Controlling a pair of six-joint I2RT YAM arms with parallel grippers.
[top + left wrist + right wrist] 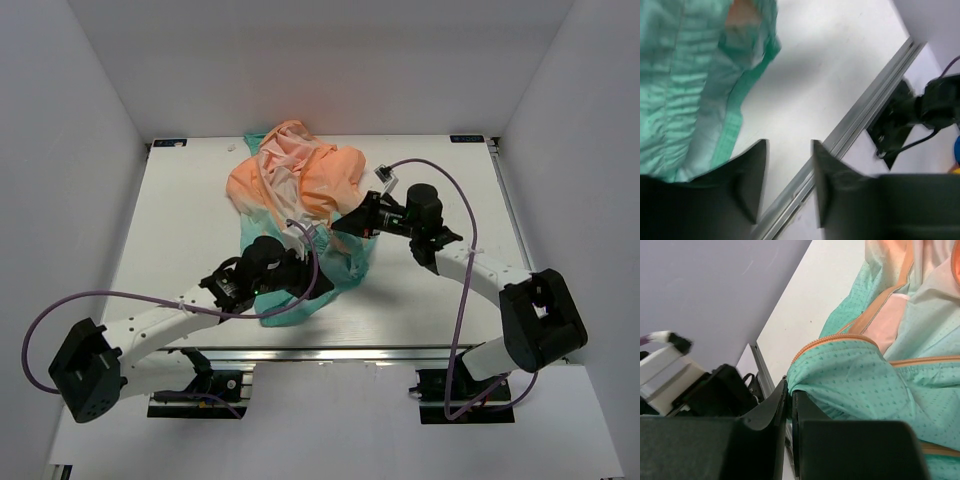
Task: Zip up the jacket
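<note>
The jacket (300, 185) lies crumpled in the middle of the table, peach-orange at the far end, teal-green at the near end. My right gripper (352, 222) is shut on a fold of teal fabric at the jacket's right edge; in the right wrist view the jaws (790, 390) pinch the cloth beside the orange zipper (835, 340). My left gripper (300, 272) sits at the jacket's near teal hem. In the left wrist view it (789, 165) is open and empty, with teal fabric (685, 90) to its left.
The white table (180, 220) has a metal rail (400, 345) along its near edge, also in the left wrist view (860, 120). White walls enclose the left, far and right sides. Purple cables loop from both arms.
</note>
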